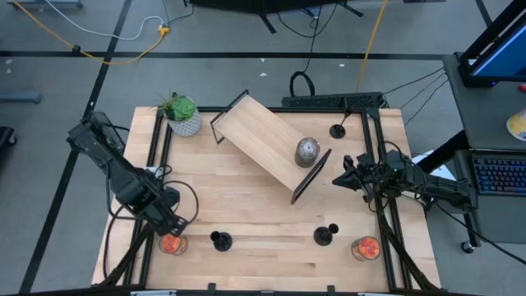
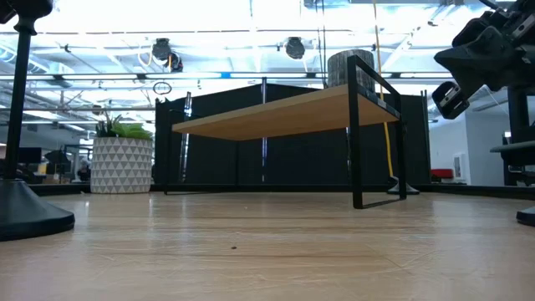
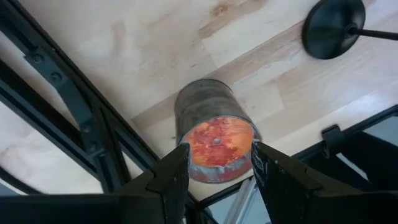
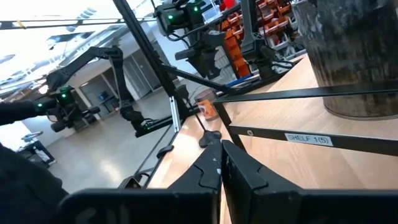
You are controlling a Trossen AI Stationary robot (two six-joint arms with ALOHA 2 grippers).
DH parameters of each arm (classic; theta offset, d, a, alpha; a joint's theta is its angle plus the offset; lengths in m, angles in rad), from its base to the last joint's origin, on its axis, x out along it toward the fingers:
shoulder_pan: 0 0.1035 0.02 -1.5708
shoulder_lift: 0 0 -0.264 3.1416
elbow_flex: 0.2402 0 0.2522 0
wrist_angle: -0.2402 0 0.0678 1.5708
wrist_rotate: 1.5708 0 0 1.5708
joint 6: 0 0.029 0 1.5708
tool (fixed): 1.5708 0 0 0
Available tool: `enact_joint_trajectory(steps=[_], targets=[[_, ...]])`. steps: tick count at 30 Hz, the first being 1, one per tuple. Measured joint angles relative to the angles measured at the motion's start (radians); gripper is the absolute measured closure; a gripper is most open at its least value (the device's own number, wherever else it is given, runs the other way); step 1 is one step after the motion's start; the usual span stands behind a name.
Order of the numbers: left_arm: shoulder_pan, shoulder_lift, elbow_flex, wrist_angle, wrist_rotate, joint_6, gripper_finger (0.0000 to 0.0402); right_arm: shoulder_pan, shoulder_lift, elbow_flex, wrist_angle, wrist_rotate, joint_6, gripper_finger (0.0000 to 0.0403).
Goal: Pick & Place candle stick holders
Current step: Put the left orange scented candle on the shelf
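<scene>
The left gripper (image 1: 171,228) hangs low over the bench's (image 1: 263,247) front left corner, its fingers (image 3: 177,180) spread to either side of a grey candle jar with orange wax (image 3: 216,130) without clearly touching it, so the jaws are open and hold nothing. The same jar shows from above at the corner (image 1: 171,244). Just beside it along the front edge stands one black candle stick holder (image 1: 220,241), whose round base appears near the jar in the left wrist view (image 3: 333,28). A second candle stick holder (image 1: 325,236) stands farther along the front edge toward the right, with another orange candle jar (image 1: 366,247) near the front right corner. The third candle stick holder (image 1: 338,130) stands near the back right corner, beside the black rail. A wooden shelf with black legs (image 1: 267,144) sits slanted across the middle back of the bench, carrying a grey candle (image 1: 307,150) at its right end. A potted plant (image 1: 182,114) stands at the back left. The right gripper (image 1: 342,178) is raised near the right edge, just beside the shelf's right end, its fingers (image 4: 208,168) pressed together and holding nothing.
</scene>
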Motion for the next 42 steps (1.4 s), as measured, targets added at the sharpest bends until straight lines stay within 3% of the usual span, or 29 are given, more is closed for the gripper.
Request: enact_joint_trajectory(steps=[7,16,20,27,36,42], targets=[[-0.026,0.039,0.000,0.047,0.001,-0.055,0.0220,0.000,0.000,0.000,0.000,-0.001,0.000,0.0402],[-0.081,0.116,0.000,0.004,0.043,-0.039,0.0142,0.000,0.000,0.000,0.002,-0.001,0.003,0.0403],[-0.101,0.139,0.000,-0.015,0.040,-0.004,0.0127,0.000,0.000,0.000,0.003,-0.001,0.002,0.0403],[-0.124,0.152,-0.027,-0.035,0.023,0.020,0.0133,0.000,0.000,0.000,0.004,-0.001,0.012,0.0403],[-0.133,0.151,-0.138,0.129,0.027,0.049,0.0150,0.000,0.000,0.000,0.005,-0.001,0.027,0.0403],[-0.132,0.148,-0.175,0.186,0.057,0.094,0.0191,0.000,0.000,0.000,0.007,-0.001,0.038,0.0403]])
